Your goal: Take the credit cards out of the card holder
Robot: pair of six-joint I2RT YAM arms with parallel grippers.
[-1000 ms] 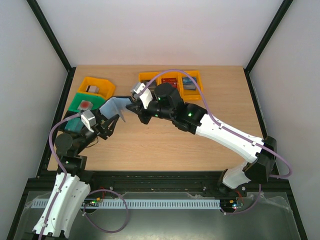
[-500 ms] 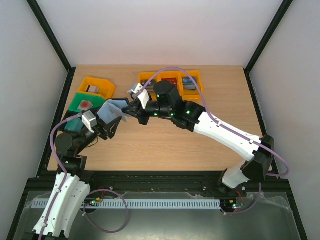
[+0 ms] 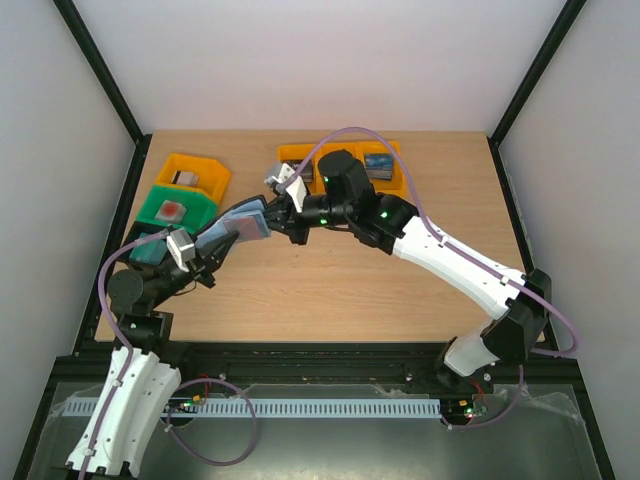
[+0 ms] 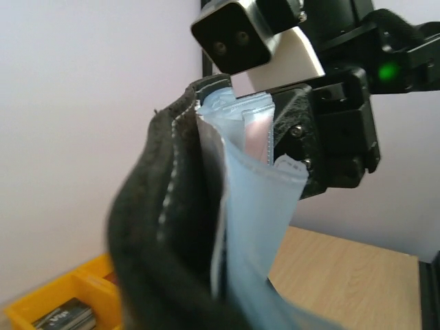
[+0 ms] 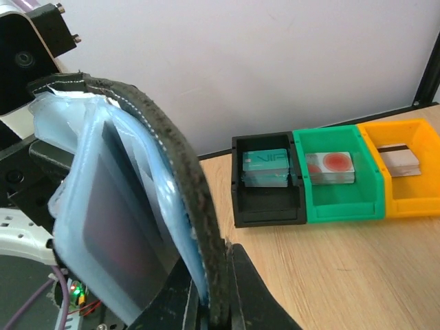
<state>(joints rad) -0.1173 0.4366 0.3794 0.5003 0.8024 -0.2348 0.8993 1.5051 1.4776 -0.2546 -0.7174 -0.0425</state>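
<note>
card holder point(image 3: 240, 222): off the table point(image 3: 330, 290), between the two grippers; one end at the left gripper point(image 3: 207, 256) fingertips, opposite edge between the right gripper point(image 3: 270, 220) fingers point(image 5: 244, 297) | credit cards point(image 4: 255, 134): in the holder's pockets, just past the right fingertips | row of three bins point(image 5: 268, 206): on the table, beyond the right fingers, left of the left fingers | back bins point(image 3: 345, 160): behind the right gripper

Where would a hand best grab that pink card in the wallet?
The pink card shows a narrow strip at a pocket mouth of the wallet; its broad face shows through the blue sleeve. Probably pinch that strip across its flat faces, coming in line with the opening.
</note>
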